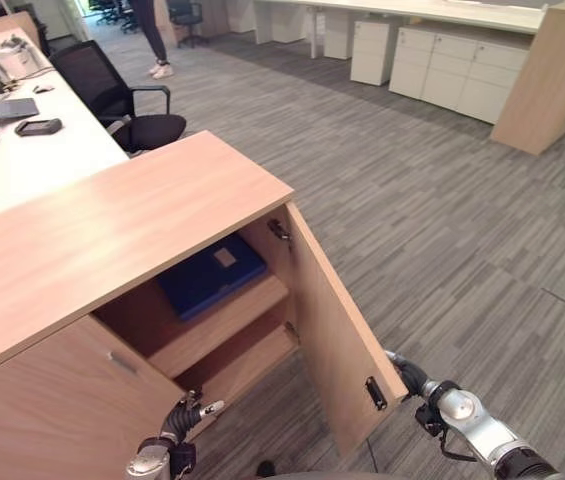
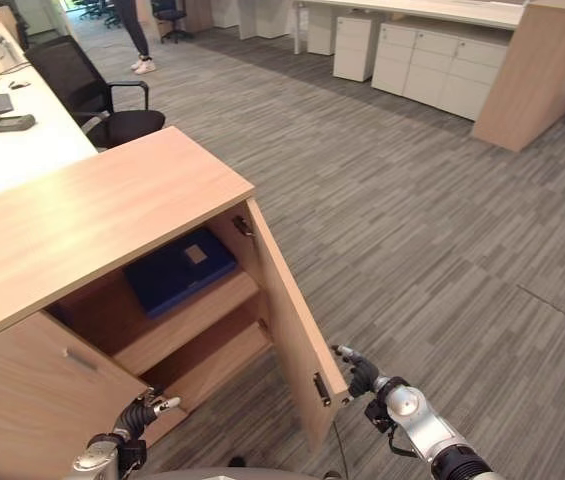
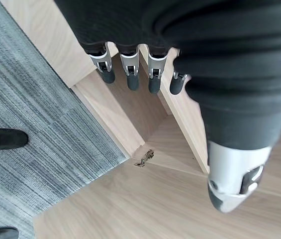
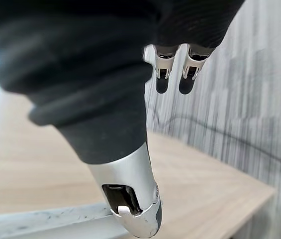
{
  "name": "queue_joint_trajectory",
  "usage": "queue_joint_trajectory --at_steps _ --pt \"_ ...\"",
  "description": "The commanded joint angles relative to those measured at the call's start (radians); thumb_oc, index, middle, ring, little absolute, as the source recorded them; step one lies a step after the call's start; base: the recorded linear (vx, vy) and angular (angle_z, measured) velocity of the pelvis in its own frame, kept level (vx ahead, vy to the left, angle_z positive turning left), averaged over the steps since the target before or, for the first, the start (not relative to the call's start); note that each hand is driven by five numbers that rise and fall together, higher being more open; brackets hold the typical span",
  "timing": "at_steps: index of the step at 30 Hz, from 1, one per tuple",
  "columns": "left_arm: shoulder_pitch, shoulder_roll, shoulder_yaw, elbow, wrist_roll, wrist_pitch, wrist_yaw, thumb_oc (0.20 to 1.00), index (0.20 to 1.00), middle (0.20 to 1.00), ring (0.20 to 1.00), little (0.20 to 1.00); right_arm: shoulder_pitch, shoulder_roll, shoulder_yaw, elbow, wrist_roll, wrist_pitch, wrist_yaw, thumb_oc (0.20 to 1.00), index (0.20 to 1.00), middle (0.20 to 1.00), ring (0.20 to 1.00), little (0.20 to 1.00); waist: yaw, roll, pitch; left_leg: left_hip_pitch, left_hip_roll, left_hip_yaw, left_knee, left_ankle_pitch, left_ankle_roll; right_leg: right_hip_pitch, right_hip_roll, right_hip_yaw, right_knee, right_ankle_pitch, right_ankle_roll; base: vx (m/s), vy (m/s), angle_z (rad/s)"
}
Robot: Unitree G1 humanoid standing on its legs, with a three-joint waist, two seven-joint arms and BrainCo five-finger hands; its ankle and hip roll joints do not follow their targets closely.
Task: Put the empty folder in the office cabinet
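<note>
Light wooden office cabinet [image 1: 112, 230] with its right-hand door [image 1: 337, 330] swung open toward the near right. A flat dark-blue folder [image 1: 207, 272] lies on the upper inner shelf [image 1: 224, 322], well inside the opening, with a small pale label on its cover. The left hand [image 1: 184, 415] hovers low in front of the lower compartment, fingers [image 3: 130, 69] straight and spread, holding nothing. The right hand [image 2: 360, 372] sits just beside the outer edge of the open door, near its black latch [image 2: 319, 388]; its fingers [image 4: 187, 72] are extended and empty. Far left, a white desk [image 1: 32, 150] and a black swivel chair [image 1: 122, 100]; grey carpet [image 1: 432, 220]; a person's legs [image 1: 154, 40] in the far background.
</note>
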Motion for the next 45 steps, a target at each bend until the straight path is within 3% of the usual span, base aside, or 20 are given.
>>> queue_joint_trajectory --at_steps 1,9,10,12,14,16,20,26,28,30,31,34,35,36,37,38,45 --pt "-0.079 0.033 0.036 0.040 -0.026 -0.042 0.013 1.000 1.000 1.000 1.000 1.000 -0.165 0.124 0.012 -0.056 0.004 -0.083 -0.005 1.000 1.000 1.000 1.000 1.000 0.065 -0.073 0.046 0.039 0.023 -0.024 0.022 -0.071 -0.056 0.018 -0.085 -0.034 0.019 -0.064 0.083 -0.04 -0.069 0.25" --pt "-0.082 0.016 0.066 0.091 -0.062 -0.044 0.043 1.000 1.000 1.000 1.000 1.000 -0.239 0.183 0.081 -0.047 0.032 -0.089 -0.005 1.000 1.000 1.000 1.000 1.000 0.117 -0.074 0.078 -0.059 0.021 -0.063 0.062 -0.039 -0.086 -0.009 -0.088 -0.084 0.012 -0.067 0.078 -0.08 -0.032 0.36" --pt "-0.105 0.011 0.063 0.099 -0.064 -0.043 0.056 1.000 1.000 1.000 1.000 1.000 -0.253 0.176 0.083 -0.055 0.044 -0.091 -0.017 1.000 1.000 1.000 1.000 1.000 0.114 -0.091 0.104 -0.137 0.033 0.038 0.177 -0.036 -0.097 -0.014 -0.116 -0.141 0.014 -0.064 0.079 -0.25 0.036 0.51" --pt "-0.120 0.006 0.066 0.098 -0.057 -0.037 0.059 1.000 1.000 1.000 1.000 1.000 -0.261 0.178 0.089 -0.064 0.046 -0.089 -0.019 1.000 1.000 1.000 1.000 1.000 0.091 -0.102 0.106 -0.130 0.094 0.234 0.250 -0.053 -0.085 -0.022 -0.136 -0.194 0.020 -0.057 0.075 -0.23 0.038 0.78" --pt "-0.106 0.005 0.076 0.098 -0.053 -0.038 0.055 1.000 1.000 1.000 1.000 1.000 -0.260 0.182 0.083 -0.069 0.044 -0.084 -0.017 1.000 1.000 1.000 1.000 1.000 0.091 -0.102 0.101 -0.102 0.110 0.282 0.309 -0.085 -0.089 -0.015 -0.141 -0.217 0.025 -0.056 0.069 -0.08 0.056 1.24" --pt "-0.091 0.000 0.079 0.112 -0.039 -0.036 0.050 1.000 1.000 1.000 1.000 1.000 -0.237 0.178 0.064 -0.078 0.040 -0.079 -0.010 1.000 1.000 1.000 1.000 1.000 0.084 -0.097 0.085 -0.046 0.104 0.299 0.268 -0.123 -0.093 -0.003 -0.149 -0.247 0.030 -0.052 0.069 0.02 0.078 0.76" --pt "-0.072 -0.001 0.067 0.105 -0.004 -0.022 0.042 1.000 1.000 1.000 1.000 1.000 -0.176 0.178 0.015 -0.074 0.022 -0.067 -0.012 1.000 1.000 1.000 1.000 1.000 0.085 -0.090 0.064 -0.020 0.071 0.285 0.202 -0.129 -0.075 0.019 -0.165 -0.292 0.057 -0.048 0.073 0.05 0.142 0.75" --pt "-0.061 0.020 0.033 0.105 0.051 0.002 0.025 1.000 1.000 1.000 1.000 1.000 -0.154 0.224 -0.106 0.026 0.053 -0.046 -0.085 1.000 1.000 1.000 1.000 1.000 0.116 -0.100 0.052 -0.016 0.009 0.210 0.137 -0.137 -0.028 0.004 -0.235 -0.347 0.186 -0.063 0.097 0.03 0.167 0.65" --pt "-0.053 0.032 0.027 0.100 0.066 0.002 0.014 1.000 1.000 1.000 1.000 1.000 -0.175 0.229 -0.146 0.072 0.061 -0.047 -0.115 1.000 1.000 1.000 1.000 1.000 0.129 -0.097 0.048 -0.001 -0.013 0.196 0.103 -0.140 -0.006 -0.023 -0.274 -0.351 0.261 -0.054 0.119 0.03 0.172 0.24" --pt "-0.048 0.044 0.028 0.099 0.072 0.004 0.010 1.000 1.000 1.000 1.000 1.000 -0.197 0.236 -0.198 0.097 0.105 -0.044 -0.143 1.000 1.000 1.000 1.000 1.000 0.128 -0.095 0.054 0.024 -0.040 0.178 0.072 -0.140 0.016 -0.056 -0.319 -0.332 0.353 0.007 0.151 0.04 0.181 0.29" --pt "-0.048 0.052 0.026 0.099 0.064 0.000 0.013 1.000 1.000 1.000 1.000 1.000 -0.230 0.241 -0.249 0.132 0.155 -0.053 -0.176 1.000 1.000 1.000 1.000 1.000 0.121 -0.084 0.061 0.030 -0.041 0.152 0.055 -0.130 0.027 -0.105 -0.318 -0.253 0.407 0.037 0.172 0.01 0.110 0.33" --pt "-0.051 0.071 0.021 0.101 0.062 -0.010 0.014 1.000 1.000 1.000 1.000 1.000 -0.264 0.218 -0.315 0.178 0.212 -0.063 -0.227 1.000 1.000 1.000 1.000 1.000 0.113 -0.077 0.061 0.046 -0.044 0.109 0.031 -0.131 0.022 -0.122 -0.241 -0.111 0.310 -0.038 0.155 0.05 0.013 0.34" --pt "-0.053 0.075 0.016 0.104 0.059 -0.011 0.013 1.000 1.000 1.000 1.000 1.000 -0.277 0.209 -0.331 0.200 0.234 -0.068 -0.241 1.000 1.000 1.000 1.000 1.000 0.108 -0.080 0.060 0.048 -0.050 0.093 0.029 -0.133 0.020 -0.118 -0.215 -0.065 0.248 -0.045 0.150 0.06 -0.027 0.42" --pt "-0.054 0.075 0.016 0.104 0.059 -0.011 0.013 1.000 1.000 1.000 1.000 1.000 -0.278 0.209 -0.332 0.201 0.235 -0.069 -0.241 1.000 1.000 1.000 1.000 1.000 0.108 -0.080 0.058 0.045 -0.051 0.093 0.029 -0.130 0.020 -0.119 -0.215 -0.065 0.243 -0.040 0.150 0.09 -0.026 0.54" --pt "-0.065 0.084 0.010 0.120 0.058 -0.012 0.015 1.000 1.000 1.000 1.000 1.000 -0.314 0.174 -0.363 0.240 0.258 -0.071 -0.269 1.000 1.000 1.000 1.000 1.000 0.093 -0.083 0.060 0.049 -0.063 0.065 0.026 -0.132 0.020 -0.146 -0.190 0.023 0.195 -0.029 0.154 0.08 -0.013 0.73" --pt "-0.070 0.085 0.005 0.140 0.060 -0.012 0.015 1.000 1.000 1.000 1.000 1.000 -0.333 0.155 -0.382 0.280 0.277 -0.073 -0.281 1.000 1.000 1.000 1.000 1.000 0.094 -0.090 0.058 0.048 -0.072 0.047 0.027 -0.135 0.021 -0.136 -0.186 0.047 0.159 -0.023 0.155 0.12 -0.066 0.94" --pt "-0.048 0.074 -0.033 0.169 0.061 -0.008 0.015 1.000 1.000 1.000 1.000 1.000 -0.535 0.024 -0.432 0.557 0.373 -0.055 -0.309 1.000 1.000 1.000 1.000 1.000 0.114 -0.091 0.024 0.057 -0.067 0.011 0.023 -0.137 0.003 -0.041 -0.187 -0.026 0.076 0.000 0.147 0.06 -0.091 0.27"
